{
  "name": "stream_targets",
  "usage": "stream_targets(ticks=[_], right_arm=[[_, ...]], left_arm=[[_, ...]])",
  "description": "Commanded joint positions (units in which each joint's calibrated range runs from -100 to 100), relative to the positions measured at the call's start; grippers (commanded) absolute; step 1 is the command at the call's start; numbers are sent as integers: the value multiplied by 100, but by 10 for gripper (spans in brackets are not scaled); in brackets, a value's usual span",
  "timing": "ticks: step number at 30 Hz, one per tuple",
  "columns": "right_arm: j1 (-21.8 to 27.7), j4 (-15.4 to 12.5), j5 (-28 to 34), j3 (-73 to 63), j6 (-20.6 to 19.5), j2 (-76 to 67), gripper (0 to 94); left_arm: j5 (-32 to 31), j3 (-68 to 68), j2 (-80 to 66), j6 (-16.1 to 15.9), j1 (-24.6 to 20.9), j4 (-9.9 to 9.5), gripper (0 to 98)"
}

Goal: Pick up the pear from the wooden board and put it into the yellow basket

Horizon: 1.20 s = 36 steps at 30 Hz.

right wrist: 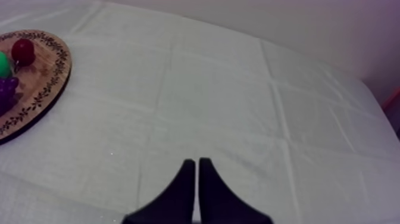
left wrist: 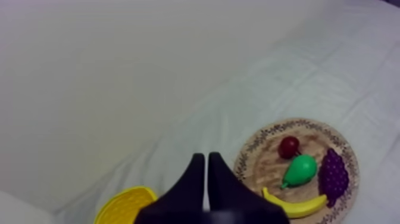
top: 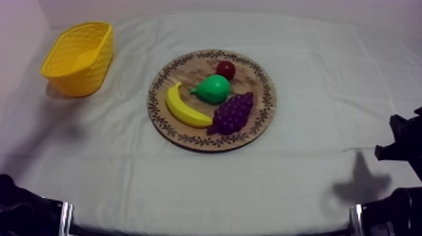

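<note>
All of the things are carried by a tabletop [top: 326, 81] covered with a grey-white cloth. A round wooden board [top: 259, 86] with a patterned rim is set near the middle of it. A yellow basket [top: 78, 58] is placed at the far left, well apart from the board.

Four toy fruits are laid on the board. A banana [top: 184, 108] is seen along its left side and a bunch of grapes [top: 233, 113] toward its near right. The pear [top: 213, 88] is found at the board's middle, lying on its side with its narrow end turned toward the banana. It sits just beside the grapes, and a small red fruit [top: 226, 69] is placed just behind it.

The left pincer [left wrist: 206, 159] is held high up, out of the top camera's view, its fingers pressed together into a narrow wedge with nothing gripped. The right pincer [right wrist: 196, 162] is likewise closed on nothing, over bare cloth, well apart from the board.
</note>
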Motion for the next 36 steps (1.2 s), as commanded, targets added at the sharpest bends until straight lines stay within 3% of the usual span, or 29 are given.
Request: stream_targets(ticks=[1, 7, 20, 25, 32, 36], right_arm=[[0, 0, 0, -1, 1, -1, 3], [0, 0, 0, -1, 1, -1, 3], [0, 0, 0, -1, 1, -1, 3], [0, 0, 0, -1, 1, -1, 3], [0, 0, 0, -1, 1, -1, 3], [0, 0, 0, -1, 1, -1, 3]], left_arm=[[33, -158, 534, -21, 76, 5, 16], [144, -397, 1363, -193, 258, 17, 20], [131, 8, 2440, -980, 483, 87, 34], [172, -13, 2876, -1080, 604, 40, 64], [268, -306, 3357, -1126, 756, 30, 286], [304, -350, 3524, -1144, 784, 55, 522]])
